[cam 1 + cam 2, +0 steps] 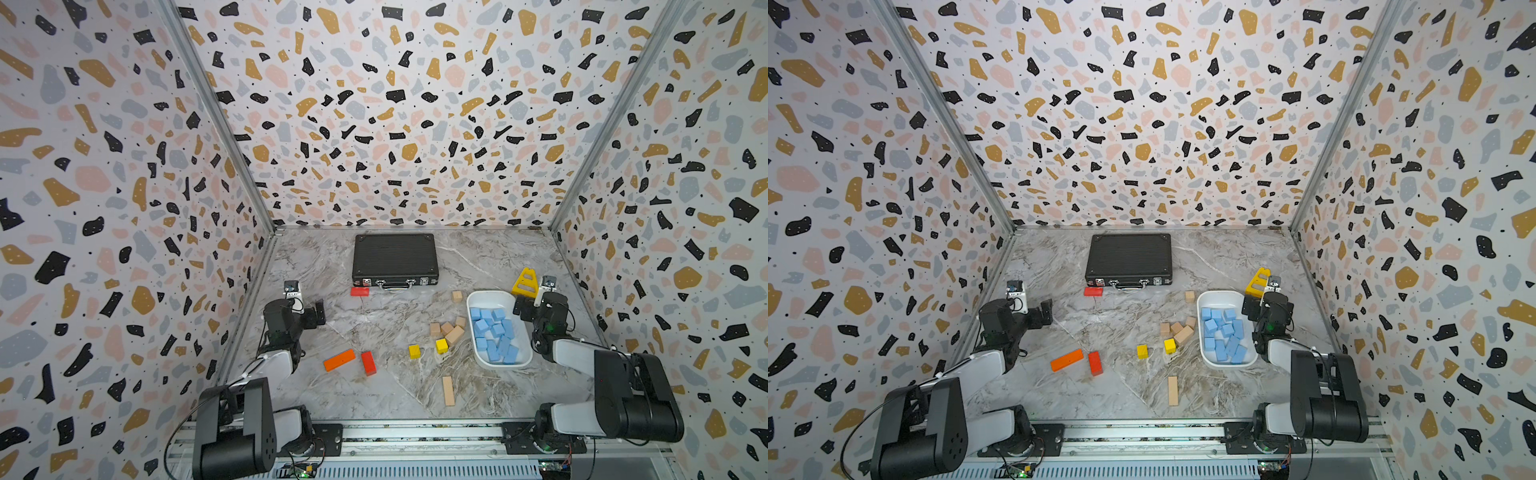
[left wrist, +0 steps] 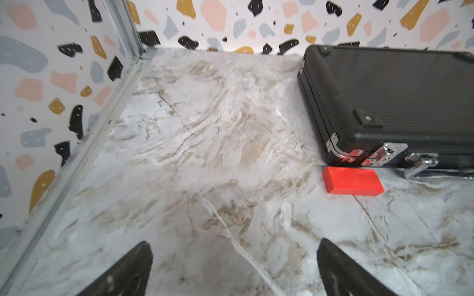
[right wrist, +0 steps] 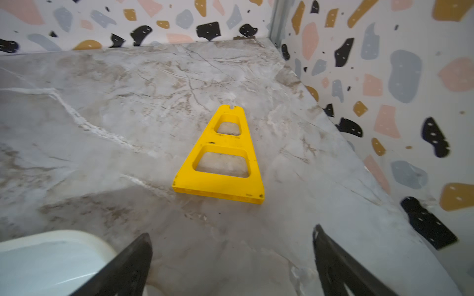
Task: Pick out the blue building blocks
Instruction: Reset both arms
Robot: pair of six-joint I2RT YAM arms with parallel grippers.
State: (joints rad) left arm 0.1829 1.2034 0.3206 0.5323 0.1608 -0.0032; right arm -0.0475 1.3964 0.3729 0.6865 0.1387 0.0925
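In white tray (image 1: 490, 294): blue building blocks (image 1: 495, 333) jumbled, long axes mixed.

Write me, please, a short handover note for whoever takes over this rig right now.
Left gripper: open, empty, over bare table.
Right gripper: open, empty, beside the white tray.
Blue building blocks: piled in the white tray.
Done: no blue block is visible loose on the table.
Left: nothing visible to pick; perhaps just check the scene and park the arms.
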